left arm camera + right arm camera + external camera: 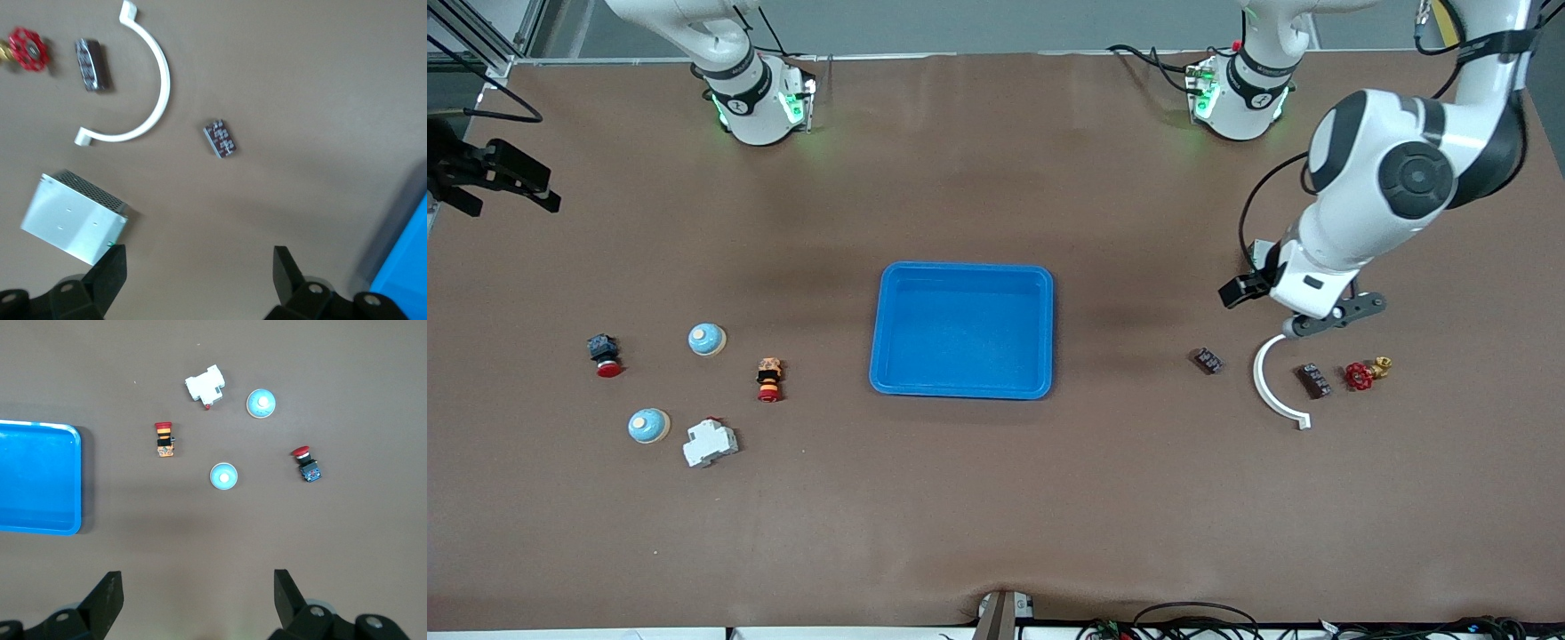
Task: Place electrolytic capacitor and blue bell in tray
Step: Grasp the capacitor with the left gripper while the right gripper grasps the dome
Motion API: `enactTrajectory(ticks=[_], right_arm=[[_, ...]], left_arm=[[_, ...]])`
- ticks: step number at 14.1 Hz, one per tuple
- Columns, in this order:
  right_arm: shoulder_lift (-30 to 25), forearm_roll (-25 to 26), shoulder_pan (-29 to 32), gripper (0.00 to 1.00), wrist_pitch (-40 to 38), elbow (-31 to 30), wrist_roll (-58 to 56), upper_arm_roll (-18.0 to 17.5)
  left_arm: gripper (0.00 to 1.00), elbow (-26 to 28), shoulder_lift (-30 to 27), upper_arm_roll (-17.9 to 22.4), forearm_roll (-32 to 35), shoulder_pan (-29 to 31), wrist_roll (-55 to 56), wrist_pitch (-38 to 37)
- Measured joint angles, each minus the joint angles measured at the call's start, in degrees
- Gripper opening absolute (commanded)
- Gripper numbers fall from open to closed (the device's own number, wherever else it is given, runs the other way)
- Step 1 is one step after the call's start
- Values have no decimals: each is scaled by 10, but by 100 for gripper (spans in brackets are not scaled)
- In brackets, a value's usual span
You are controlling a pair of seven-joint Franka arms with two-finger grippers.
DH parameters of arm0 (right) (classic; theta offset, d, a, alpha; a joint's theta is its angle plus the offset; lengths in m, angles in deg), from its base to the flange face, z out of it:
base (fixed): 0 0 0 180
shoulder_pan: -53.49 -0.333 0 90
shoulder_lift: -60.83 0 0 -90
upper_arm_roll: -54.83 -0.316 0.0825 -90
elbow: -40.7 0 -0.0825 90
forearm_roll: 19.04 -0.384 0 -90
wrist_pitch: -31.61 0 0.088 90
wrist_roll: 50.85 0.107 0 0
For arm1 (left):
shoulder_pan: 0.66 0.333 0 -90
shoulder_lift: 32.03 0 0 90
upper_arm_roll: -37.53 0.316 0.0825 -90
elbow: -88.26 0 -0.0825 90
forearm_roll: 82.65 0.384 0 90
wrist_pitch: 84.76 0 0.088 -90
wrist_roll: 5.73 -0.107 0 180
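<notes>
the blue tray (961, 330) sits in the middle of the front view with nothing in it, so no part of the job is done yet. two blue bells (707, 339) (648, 426) lie at the lower left of that view. i cannot tell which small part is the capacitor. the left gripper (197, 277) hangs released over the table by the white curved piece (1272, 384) at the right. the right gripper (197, 597) waits, released too, holding nothing.

No words, numbers or brand names can be read on anything here. The only signs are a small round white mark on the black band of each robot base (738, 102) at the top and white print on the two dark parts by the white curved piece.
</notes>
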Motion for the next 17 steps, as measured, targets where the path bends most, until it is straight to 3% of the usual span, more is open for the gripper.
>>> enactTrajectory(ticks=[5, 8, 12, 17], right_arm=[[42, 5, 0, 100, 11, -1, 0, 3], [91, 12, 0, 100, 42, -6, -14, 3], [145, 16, 3, 100, 144, -55, -51, 6], [192, 16, 14, 100, 275, -141, -57, 7]], left_arm=[[92, 92, 3, -3, 0, 1, 94, 119], [77, 134, 24, -3, 0, 4, 135, 201], [72, 147, 61, -2, 0, 6, 191, 259], [72, 148, 112, 4, 10, 13, 208, 337]])
